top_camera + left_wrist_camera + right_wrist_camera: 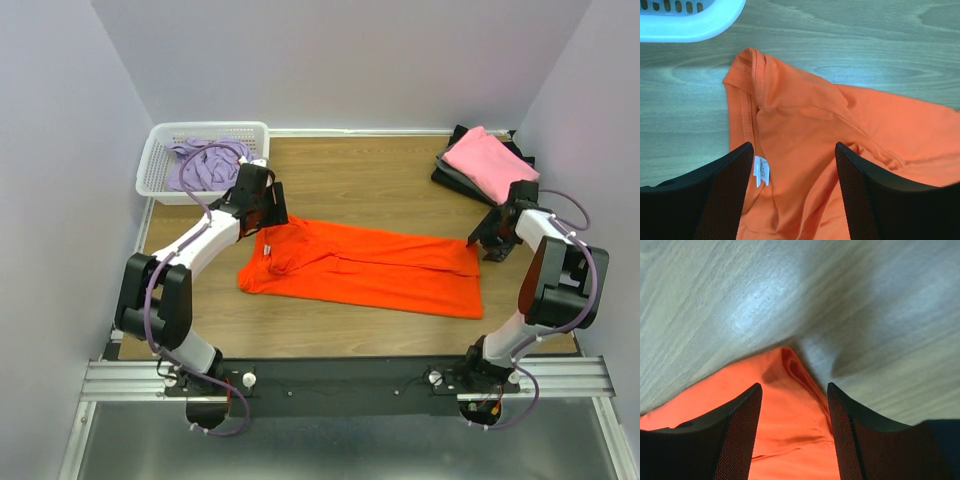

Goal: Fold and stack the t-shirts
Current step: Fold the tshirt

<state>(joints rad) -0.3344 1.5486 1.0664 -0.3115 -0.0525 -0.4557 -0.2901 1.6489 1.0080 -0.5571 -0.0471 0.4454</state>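
A bright orange t-shirt [370,265] lies folded lengthwise into a long strip across the wooden table. My left gripper [268,222] is open over its collar end; the left wrist view shows the orange cloth [805,150], collar and white label between the fingers. My right gripper [482,243] is open over the far right corner of the shirt [790,405]. A folded pink t-shirt [490,162] lies on dark folded shirts [452,172] at the back right. A lavender t-shirt [205,165] lies crumpled in the basket.
The white lattice basket [158,160] stands at the back left, its rim also in the left wrist view [690,22]. Walls close in on the left, back and right. A metal rail [350,375] runs along the near edge.
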